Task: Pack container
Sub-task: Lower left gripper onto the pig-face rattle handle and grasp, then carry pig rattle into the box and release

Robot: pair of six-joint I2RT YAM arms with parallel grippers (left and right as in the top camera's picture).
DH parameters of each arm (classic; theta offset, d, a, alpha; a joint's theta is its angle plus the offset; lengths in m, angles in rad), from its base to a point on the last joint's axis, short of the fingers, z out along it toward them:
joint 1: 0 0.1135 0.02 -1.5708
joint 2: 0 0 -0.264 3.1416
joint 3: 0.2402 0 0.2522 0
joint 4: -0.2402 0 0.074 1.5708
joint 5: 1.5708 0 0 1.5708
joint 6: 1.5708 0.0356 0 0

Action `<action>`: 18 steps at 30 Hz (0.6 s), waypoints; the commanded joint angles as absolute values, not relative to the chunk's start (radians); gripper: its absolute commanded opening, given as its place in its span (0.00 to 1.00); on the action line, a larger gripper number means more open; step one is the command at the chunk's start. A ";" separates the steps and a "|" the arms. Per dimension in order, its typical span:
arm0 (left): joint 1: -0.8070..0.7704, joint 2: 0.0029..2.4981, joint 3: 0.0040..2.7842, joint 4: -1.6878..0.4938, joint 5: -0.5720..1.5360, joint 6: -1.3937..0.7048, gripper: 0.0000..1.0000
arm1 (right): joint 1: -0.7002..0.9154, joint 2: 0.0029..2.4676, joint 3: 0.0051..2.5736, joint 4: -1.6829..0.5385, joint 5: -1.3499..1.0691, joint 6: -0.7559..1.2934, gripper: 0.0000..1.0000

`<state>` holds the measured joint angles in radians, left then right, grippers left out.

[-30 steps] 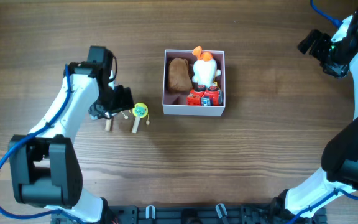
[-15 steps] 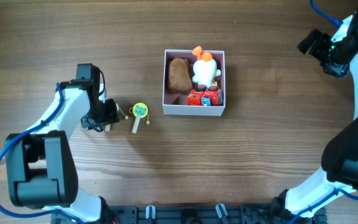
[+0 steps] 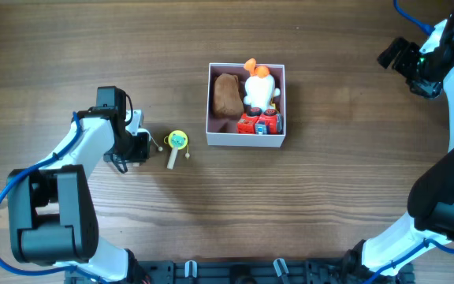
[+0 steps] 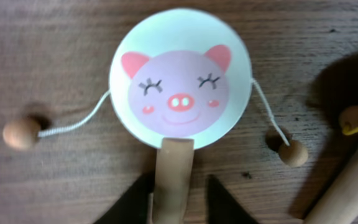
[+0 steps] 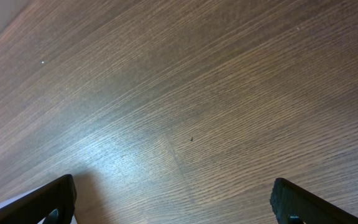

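Across the overhead view, wooden bench [image 3: 329,197]; at its centre, container [image 3: 247,141] with three toys [image 3: 247,99] inside. At upper right, right hand [image 3: 396,55] spread wide above bare wood; at left, left hand [image 3: 136,147] narrowed astride the handle [image 4: 173,177] of a pig drum [image 4: 179,93], grip impossible to tell. Just right of it, a yellow drum [image 3: 177,142].

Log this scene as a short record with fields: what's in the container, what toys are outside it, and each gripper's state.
container: holds brown toy, white figure, red toy vehicle
loose toys: pig drum and yellow drum, both on the table
left gripper: narrowed, straddling the pig drum's handle
right gripper: wide open, over bare wood
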<state>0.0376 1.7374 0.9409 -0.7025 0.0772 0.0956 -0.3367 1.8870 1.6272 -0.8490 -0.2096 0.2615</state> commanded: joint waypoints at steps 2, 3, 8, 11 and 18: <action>0.041 1.751 0.910 -0.671 0.101 0.152 0.09 | -0.334 1.900 1.624 -0.845 -0.219 0.270 1.00; 0.041 1.751 0.910 -0.667 0.101 0.149 0.04 | -0.334 1.900 1.624 -0.845 -0.219 0.269 1.00; 0.041 1.739 0.970 -0.746 0.107 0.109 0.04 | -0.334 1.900 1.624 -0.845 -0.219 0.269 1.00; 0.041 1.707 1.081 -0.869 0.173 0.089 0.04 | -0.334 1.900 1.624 -0.845 -0.219 0.269 1.00; -0.036 1.639 1.403 -1.073 0.299 0.094 0.04 | -0.334 1.900 1.624 -0.845 -0.219 0.269 1.00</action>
<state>0.0189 1.7119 1.2507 -1.0321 0.2054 0.1020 -0.3367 1.8870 1.6272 -0.8478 -0.2096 0.2615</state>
